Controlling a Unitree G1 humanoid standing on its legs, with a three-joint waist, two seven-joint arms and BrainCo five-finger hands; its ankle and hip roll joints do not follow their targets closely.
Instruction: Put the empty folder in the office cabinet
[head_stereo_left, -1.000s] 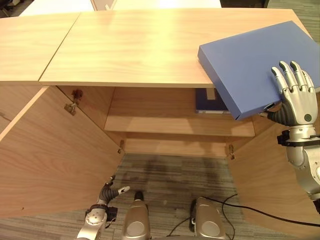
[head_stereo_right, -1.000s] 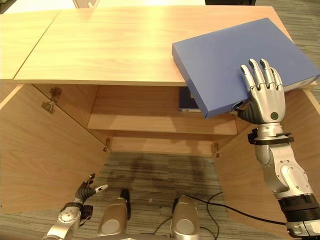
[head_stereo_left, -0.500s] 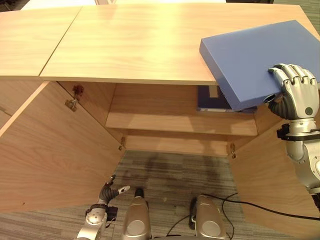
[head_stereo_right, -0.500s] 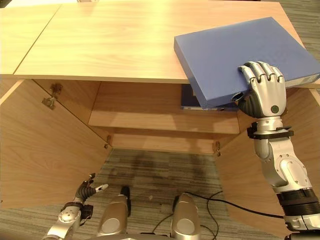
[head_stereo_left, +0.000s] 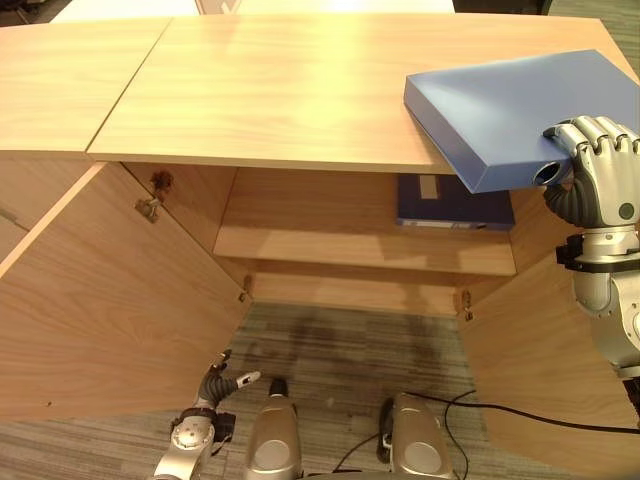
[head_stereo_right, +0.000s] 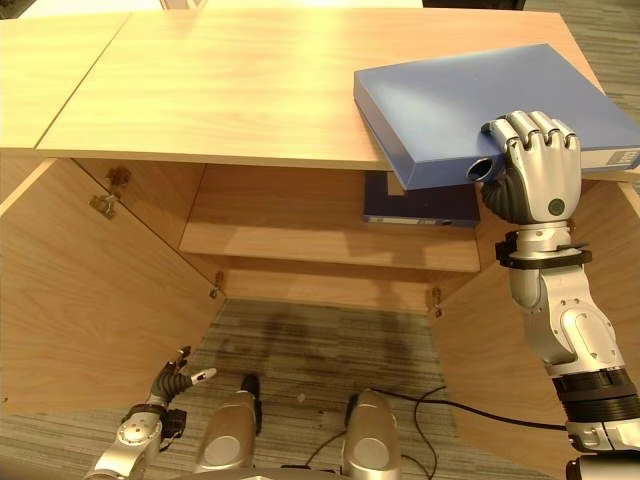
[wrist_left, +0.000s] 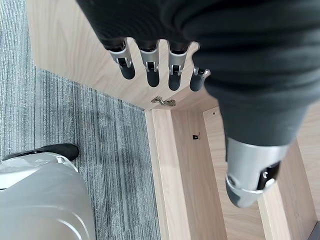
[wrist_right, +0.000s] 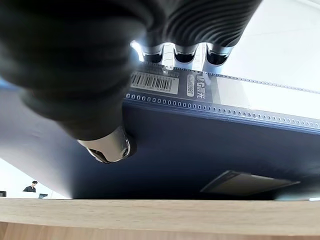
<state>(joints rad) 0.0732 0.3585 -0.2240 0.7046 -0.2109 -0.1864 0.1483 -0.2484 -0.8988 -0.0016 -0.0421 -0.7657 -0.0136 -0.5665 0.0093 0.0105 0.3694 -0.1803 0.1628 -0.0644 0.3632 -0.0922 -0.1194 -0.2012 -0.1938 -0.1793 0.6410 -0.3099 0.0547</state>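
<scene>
Right hand (head_stereo_right: 530, 170) now curled round blue folder (head_stereo_right: 450, 105), lifted flatter than before

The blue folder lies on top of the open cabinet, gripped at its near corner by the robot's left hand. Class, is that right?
Not quite: the right hand grips the blue folder, as the right eye view shows. It does lie on the open cabinet.

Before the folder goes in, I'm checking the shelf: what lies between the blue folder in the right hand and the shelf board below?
In the left eye view, another dark blue folder lies on the shelf, under the held blue folder in the right hand.
</scene>
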